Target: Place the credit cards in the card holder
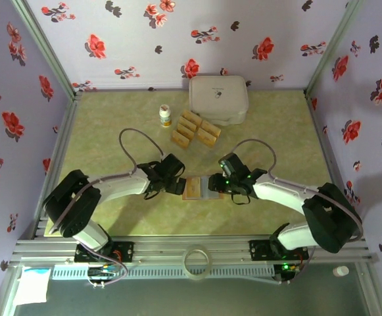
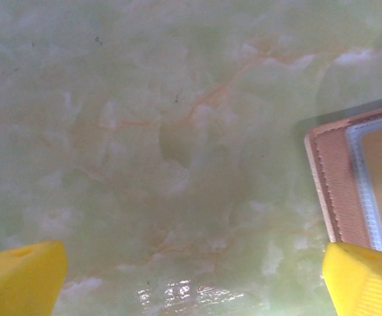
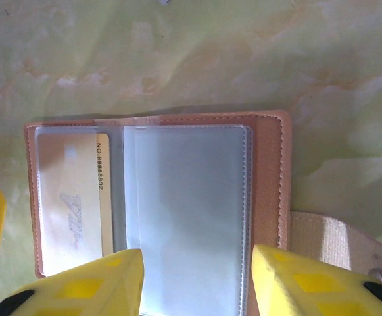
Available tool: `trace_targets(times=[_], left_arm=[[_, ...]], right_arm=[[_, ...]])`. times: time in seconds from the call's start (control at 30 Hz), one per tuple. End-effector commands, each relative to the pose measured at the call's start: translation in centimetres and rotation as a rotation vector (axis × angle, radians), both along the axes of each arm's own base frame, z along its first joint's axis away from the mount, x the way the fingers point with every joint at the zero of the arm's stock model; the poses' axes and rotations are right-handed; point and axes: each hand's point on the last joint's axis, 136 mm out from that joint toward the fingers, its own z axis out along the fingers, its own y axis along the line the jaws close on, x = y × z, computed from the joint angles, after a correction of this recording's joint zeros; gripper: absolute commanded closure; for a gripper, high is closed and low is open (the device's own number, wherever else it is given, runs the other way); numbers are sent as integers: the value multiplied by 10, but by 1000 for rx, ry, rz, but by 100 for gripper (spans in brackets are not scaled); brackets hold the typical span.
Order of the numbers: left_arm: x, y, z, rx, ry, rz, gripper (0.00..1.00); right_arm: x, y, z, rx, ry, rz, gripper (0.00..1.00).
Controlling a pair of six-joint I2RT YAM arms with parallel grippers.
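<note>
Yellow-tipped right gripper (image 3: 197,289) hovers, fingers (image 3: 92,283) parted and empty, above the opened pinkish-tan folding card holder (image 3: 269,171) sleeving one shiny gold card (image 3: 79,197), with the wide-spread left gripper (image 2: 191,276) just beside it, seemingly placed to steady it.

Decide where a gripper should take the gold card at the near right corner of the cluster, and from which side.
Probably from above, pinching the card across its faces: it stands propped up on edge, leaning back. Its near and right sides are free; other cards crowd its left and far sides.
</note>
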Motion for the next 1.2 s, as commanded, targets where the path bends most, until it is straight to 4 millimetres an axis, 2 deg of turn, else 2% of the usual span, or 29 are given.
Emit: trace_targets(times=[0.0, 0.37, 0.63, 0.8, 0.93, 1.17], left_arm=[[3, -9, -1, -3, -8, -22, 0], [0, -11, -15, 13, 12, -26, 0], [-3, -12, -25, 24, 28, -29, 0], [-5, -13, -28, 22, 32, -29, 0], [-7, -14, -30, 19, 35, -31, 0], [-8, -15, -31, 10, 34, -29, 0]], right_arm=[[2, 0, -5, 12, 7, -17, 54], [1, -1, -17, -1, 30, -17, 54], [0, 16, -25, 60, 78, 14, 60], [1, 28, -16, 147, 74, 17, 62], [4, 42, -2, 231, 66, 23, 66], [10, 52, 24, 298, 33, 23, 68]])
